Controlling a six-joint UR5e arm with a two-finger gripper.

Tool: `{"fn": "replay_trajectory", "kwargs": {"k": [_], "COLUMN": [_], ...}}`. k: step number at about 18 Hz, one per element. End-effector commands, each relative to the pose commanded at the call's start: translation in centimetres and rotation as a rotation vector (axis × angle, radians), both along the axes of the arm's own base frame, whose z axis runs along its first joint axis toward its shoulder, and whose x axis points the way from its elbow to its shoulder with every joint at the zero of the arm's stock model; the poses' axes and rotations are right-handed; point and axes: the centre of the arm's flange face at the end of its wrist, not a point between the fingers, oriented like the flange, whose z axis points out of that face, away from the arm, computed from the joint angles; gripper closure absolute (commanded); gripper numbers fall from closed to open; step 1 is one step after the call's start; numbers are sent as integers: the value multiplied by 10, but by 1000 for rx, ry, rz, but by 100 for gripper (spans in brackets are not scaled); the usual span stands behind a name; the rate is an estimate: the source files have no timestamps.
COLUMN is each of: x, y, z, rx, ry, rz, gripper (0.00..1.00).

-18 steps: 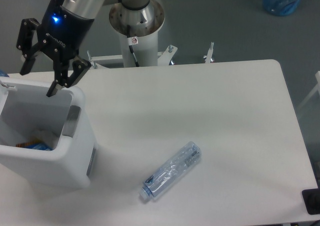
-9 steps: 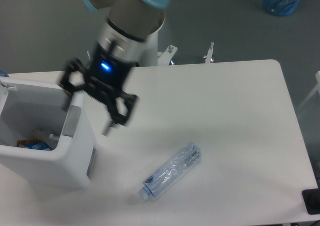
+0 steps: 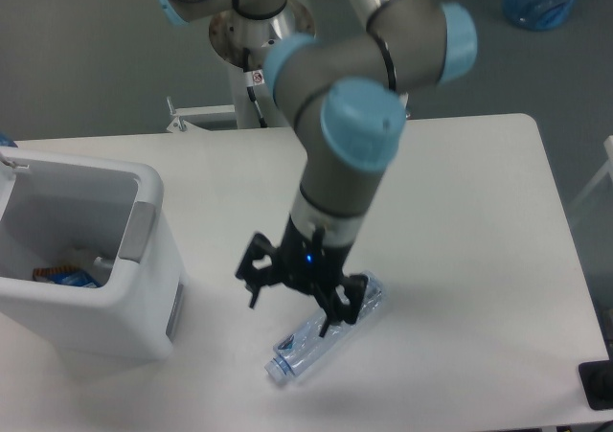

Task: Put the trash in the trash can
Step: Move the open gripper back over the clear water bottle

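Only one view here, the fixed camera looking down on the desk (image 3: 460,202).

Risks first. End effector (image 3: 292,303) spread wide, grasping nothing, hanging over the bottle (image 3: 326,331) with one finger at about 9 o'clock of it and the other right over its middle. Looks off-centre toward the 9 o'clock side, so closing from here could pinch only an edge and squirt the bottle sideways across the smooth desk, or roll it toward the front edge at 6 o'clock. Crushed thin plastic likely to buckle further under the squeeze and slip out on the lift. Height above the bottle hard to judge from this angle; descending too far could jam fingertips into the desk.

Bottle itself: clear, flattened and creased, lying on its side on a diagonal, bluish cap (image 3: 277,371) pointing to 7 o'clock, base toward 1 o'clock, partly hidden under the end effector. Probably light and springy.

Trash can (image 3: 144,260) at 9 o'clock of the bottle, well apart, white, open-topped, some scraps visible inside near its bottom; wrapper not clearly made out among them.
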Motion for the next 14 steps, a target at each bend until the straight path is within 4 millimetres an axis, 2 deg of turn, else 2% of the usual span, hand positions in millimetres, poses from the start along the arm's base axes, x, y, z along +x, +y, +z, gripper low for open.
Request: {"fn": "replay_trajectory", "kwargs": {"k": [2, 5, 9, 11, 14], "x": [12, 26, 43, 45, 50], "y": [11, 25, 38, 44, 51], "z": [-28, -56, -81, -97, -111], "rx": [-89, -167, -219, -252, -283], "ry": [36, 67, 73, 87, 109], "rz": [-33, -66, -97, -108, -127], "gripper": [0, 0, 0, 2, 4]}}
